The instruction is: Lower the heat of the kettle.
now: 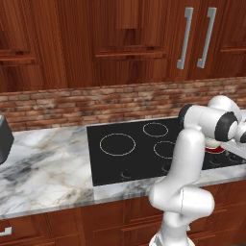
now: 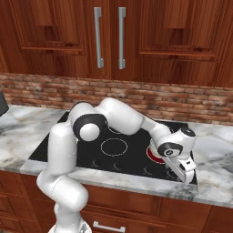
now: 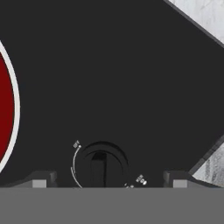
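A black stove knob (image 3: 101, 167) lies just ahead of my gripper (image 3: 109, 181), near the cooktop's front right corner. The gripper is open, and its two dark fingertips (image 3: 41, 179) stand wide on either side of the knob without touching it. The knob's bar points straight up in the hand view, between an "off" mark at its upper left and another mark at its lower right. A burner (image 3: 6, 109) glows red to the left of the knob. From the right base view, my gripper (image 2: 183, 169) hangs over the stove's front edge beside that red burner (image 2: 154, 157).
The black cooktop (image 1: 120, 163) has three unlit ringed burners and more knobs along its front. Marble counter (image 1: 48, 163) lies on both sides. A dark appliance (image 1: 4, 139) sits at the far left. Brick wall and wooden cabinets stand behind.
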